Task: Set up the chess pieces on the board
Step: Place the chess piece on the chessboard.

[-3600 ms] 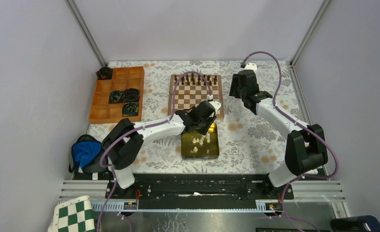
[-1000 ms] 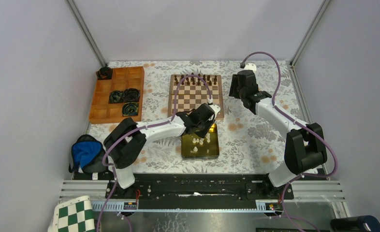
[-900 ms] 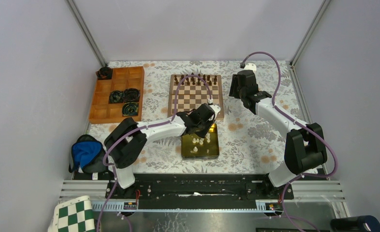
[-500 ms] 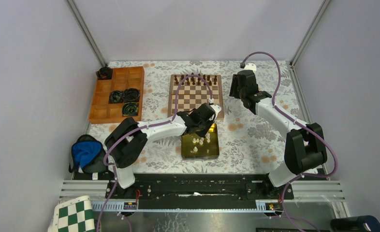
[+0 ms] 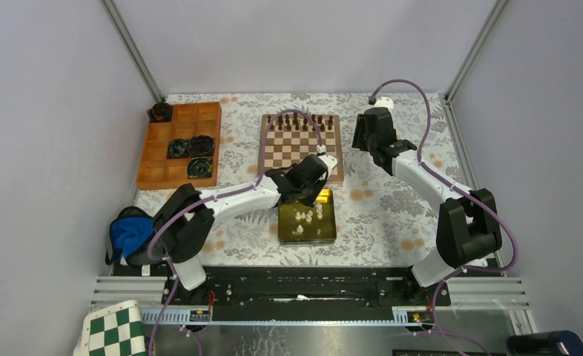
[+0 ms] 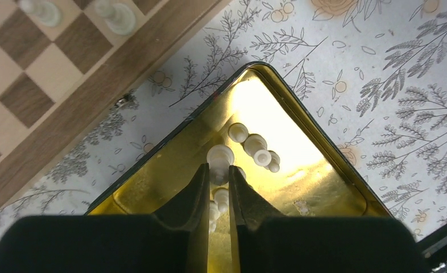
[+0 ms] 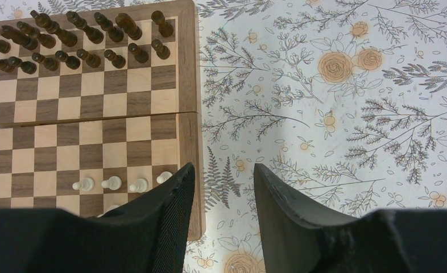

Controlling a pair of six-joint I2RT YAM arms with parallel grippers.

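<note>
The left hand (image 6: 217,169) pinched one tiny cream-white chess piece (image 6: 220,154) above the gold metal tin (image 6: 315,173), presumably bound for the square wooden chessboard (image 6: 33,68); the right hand (image 7: 222,170) hung open.

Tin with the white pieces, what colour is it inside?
Shiny gold; the tin shows best in the left wrist view.

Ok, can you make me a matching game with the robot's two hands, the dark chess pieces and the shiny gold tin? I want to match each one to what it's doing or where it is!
Column one:
1. left hand
2. right hand
3. dark brown pieces
4. gold tin

Column two:
A. open, by the right edge of the board
B. lined up on the board's far rows
C. pinching a cream-white piece
D. holding loose cream-white pieces

Pairs: 1-C, 2-A, 3-B, 4-D.
</note>
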